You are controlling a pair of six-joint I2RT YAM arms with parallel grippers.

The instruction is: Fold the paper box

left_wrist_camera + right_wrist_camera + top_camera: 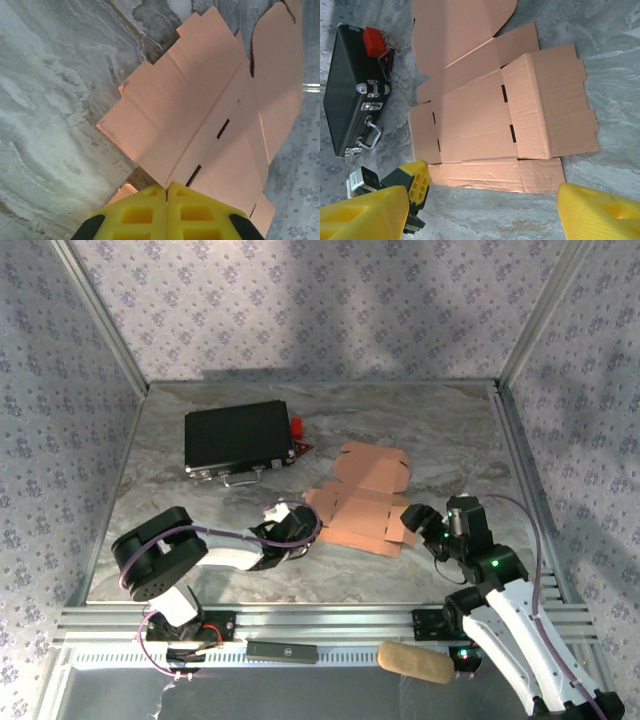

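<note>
Left wrist: your left gripper [166,189] is clamped on a corner of the paper box [210,115]; right gripper [482,202] gapes wide, sheet just ahead of it

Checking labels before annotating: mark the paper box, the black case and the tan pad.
paper box [362,512]: top external view, middle panel of the flat sheet.
black case [238,436]: top external view, centre of the lid.
tan pad [414,662]: top external view, middle of its upper face.
</note>
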